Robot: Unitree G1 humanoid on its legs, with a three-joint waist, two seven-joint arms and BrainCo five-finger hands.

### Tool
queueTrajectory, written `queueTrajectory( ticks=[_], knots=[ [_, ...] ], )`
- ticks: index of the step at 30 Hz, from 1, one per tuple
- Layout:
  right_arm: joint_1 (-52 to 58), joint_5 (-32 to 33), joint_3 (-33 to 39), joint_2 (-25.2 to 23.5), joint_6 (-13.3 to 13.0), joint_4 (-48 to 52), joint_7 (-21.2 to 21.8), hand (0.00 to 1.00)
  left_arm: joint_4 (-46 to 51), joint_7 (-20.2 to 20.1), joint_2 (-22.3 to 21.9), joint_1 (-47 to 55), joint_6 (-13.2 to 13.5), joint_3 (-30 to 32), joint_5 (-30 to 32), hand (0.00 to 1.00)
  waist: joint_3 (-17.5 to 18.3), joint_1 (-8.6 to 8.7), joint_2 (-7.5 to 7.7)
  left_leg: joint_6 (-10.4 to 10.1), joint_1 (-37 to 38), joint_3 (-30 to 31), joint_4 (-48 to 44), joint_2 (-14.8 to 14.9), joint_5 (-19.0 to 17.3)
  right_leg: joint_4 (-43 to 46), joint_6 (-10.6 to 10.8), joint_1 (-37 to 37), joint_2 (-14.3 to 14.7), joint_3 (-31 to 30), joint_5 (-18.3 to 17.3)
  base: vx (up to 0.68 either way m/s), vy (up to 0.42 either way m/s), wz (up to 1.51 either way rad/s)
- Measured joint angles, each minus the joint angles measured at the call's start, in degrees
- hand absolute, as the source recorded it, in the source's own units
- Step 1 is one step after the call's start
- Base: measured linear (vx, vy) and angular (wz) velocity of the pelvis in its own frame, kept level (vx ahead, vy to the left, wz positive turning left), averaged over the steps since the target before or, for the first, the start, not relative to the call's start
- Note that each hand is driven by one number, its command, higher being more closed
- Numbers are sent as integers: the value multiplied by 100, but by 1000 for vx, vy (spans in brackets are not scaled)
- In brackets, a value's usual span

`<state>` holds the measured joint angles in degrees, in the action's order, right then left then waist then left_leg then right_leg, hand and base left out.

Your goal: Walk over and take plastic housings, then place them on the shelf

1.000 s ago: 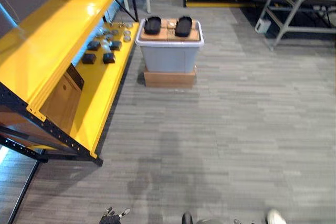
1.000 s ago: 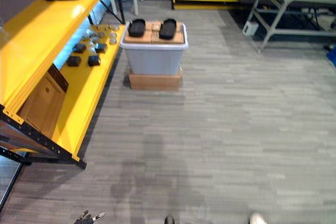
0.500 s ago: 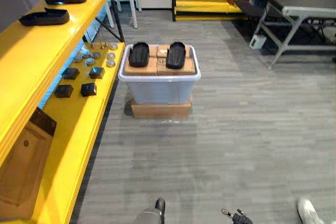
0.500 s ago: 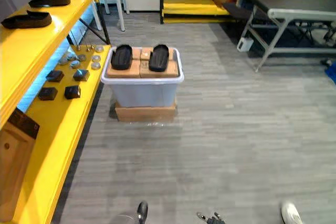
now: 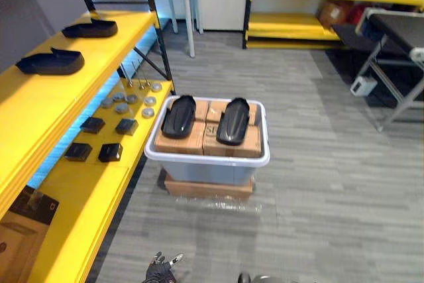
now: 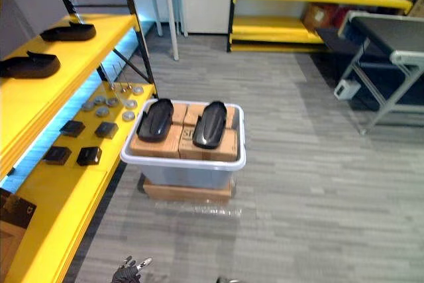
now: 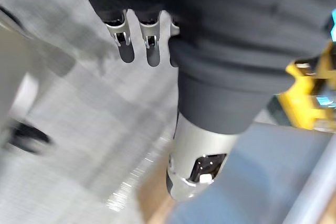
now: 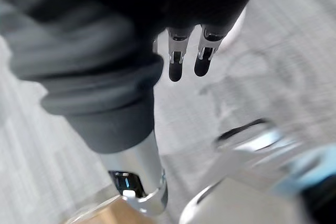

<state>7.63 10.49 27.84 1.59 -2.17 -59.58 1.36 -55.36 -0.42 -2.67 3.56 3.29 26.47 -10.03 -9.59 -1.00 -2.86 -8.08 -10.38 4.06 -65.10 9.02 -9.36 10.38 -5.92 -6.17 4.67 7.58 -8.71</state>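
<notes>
The left housing [image 5: 179, 116] and right housing [image 5: 233, 120] lay side by side on cardboard boxes [image 5: 180, 144] in the grey bin [image 5: 205, 169], the left one by the bin's left edge, nearest the yellow shelf [image 5: 40, 101]. The left hand [image 5: 161, 271] and right hand [image 8: 176, 66] hung with fingers relaxed, seemingly empty. The approach should end square to the bin's near edge, within easy reach of both.
</notes>
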Motion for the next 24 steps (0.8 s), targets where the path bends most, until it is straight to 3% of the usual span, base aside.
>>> queueTrajectory(
  ticks=[1, 2, 3, 4, 5, 6, 9, 11, 14, 15, 16, 17, 18, 19, 22, 24],
  knots=[
    [-56, 0, 60, -21, 11, 7, 9, 0, -37, -6, 17, 90, 2, 5, -39, 0, -31, -90, 49, 124, -412, -407, 510, 217, -254, -393, 43, -434, -61, -92, -10, 605, -58, -25],
    [-82, 2, 142, -38, 15, 5, 13, 0, -51, -11, 23, 120, 13, 42, -142, 0, -34, -111, 55, 152, -505, -537, 946, 244, -339, -509, 115, -585, -115, -115, -36, 498, 1, -26],
    [-110, 16, 268, -40, 23, -2, 25, 0, -93, -14, 54, 136, 43, 57, -220, 0, -34, -138, 51, 124, -556, -726, 2230, 206, -358, -631, 257, -805, -230, -169, -120, 467, 90, -17],
    [-103, 51, 300, -26, 16, 27, 32, 0, -105, -17, 56, 234, 50, 49, -213, 0, 9, -134, 2, 357, -437, -762, 3931, 104, 0, -682, 420, -911, -270, -200, -243, 460, 113, -20],
    [-101, 61, 299, -26, 12, 27, 31, 0, -113, -29, 50, 276, 61, 63, -225, 0, 23, -154, -17, 387, -430, -660, 4323, 35, 634, -690, 480, -968, -272, -236, -347, 577, 148, -25],
    [-123, 92, 237, -84, 14, 37, 14, 0, -232, -34, 163, 323, 69, 124, -221, 0, 76, -178, 146, 385, -362, -615, 4479, -189, 958, -691, 540, -1029, -441, -348, -449, 409, 103, -8],
    [-190, 96, 150, -66, 2, 21, -9, 0, -457, -61, 438, 336, 54, -144, -194, 0, 105, -130, 301, 490, -215, -563, 4707, -461, 946, -321, 592, -931, -705, -452, -416, 493, 127, 31],
    [-285, 96, 79, -32, -26, 54, -19, 0, -576, -64, 507, 462, 26, -237, -158, 0, 111, -135, 315, 550, -23, -590, 4699, -491, 740, 239, 716, -786, -705, -737, -334, 355, 133, 10],
    [-420, 89, -505, -31, -55, 502, -87, 0, -567, -20, 635, 530, -18, -508, -168, 0, 84, -117, 286, 598, 498, -566, 5135, -342, 626, 2305, 788, 87, -545, -1022, -208, 300, 17, -3],
    [-383, 63, -752, -27, -90, 803, -107, 0, -550, 21, 703, 521, -17, -742, -168, 0, 104, -112, 235, 581, 705, -572, 5333, -223, 653, 2341, 719, 337, -417, -1111, -737, 246, -69, -1],
    [-292, 34, -938, -22, -131, 1223, -143, 0, -536, 25, 771, 473, -9, -903, -169, 0, 116, -100, 227, 574, 803, -562, 5436, -132, 656, 1990, 721, 558, -377, -1169, -959, 225, -86, 2],
    [-231, 18, -1052, -16, -145, 1492, -182, 0, -521, 26, 802, 415, 9, -991, -171, 0, 123, -76, 242, 541, 840, -549, 5492, -106, 666, 1669, 732, 700, -395, -1178, -957, 191, -138, 10],
    [-156, -32, -1200, -19, -161, 1982, -239, 0, -423, 26, 842, 354, 34, -1033, -171, 0, 155, -13, 329, 448, 852, -535, 5564, -144, 667, 838, 745, 921, -515, -1182, -642, 141, -146, 10],
    [-109, -101, -1280, -26, -172, 2209, -262, 0, -403, 25, 881, 344, 55, -1061, -171, 0, 191, 7, 476, 411, 867, -537, 5599, -262, 652, 427, 807, 995, -651, -1181, 24, 192, -208, 16],
    [119, -461, -1347, 82, -305, 3060, -395, 0, -428, 58, 610, 310, 106, -1102, -157, 0, 325, 31, 246, 331, 1050, -375, 5989, -58, 612, 132, 707, 838, -431, -1164, 194, 197, -174, -7],
    [175, -614, -1393, 76, -320, 3324, -428, 0, -425, 65, 629, 301, 132, -1235, -154, 0, 329, 32, 231, 328, 1117, -371, 6095, -10, 613, 40, 687, 791, -382, -1164, 209, 116, -67, -6]
  ],
)
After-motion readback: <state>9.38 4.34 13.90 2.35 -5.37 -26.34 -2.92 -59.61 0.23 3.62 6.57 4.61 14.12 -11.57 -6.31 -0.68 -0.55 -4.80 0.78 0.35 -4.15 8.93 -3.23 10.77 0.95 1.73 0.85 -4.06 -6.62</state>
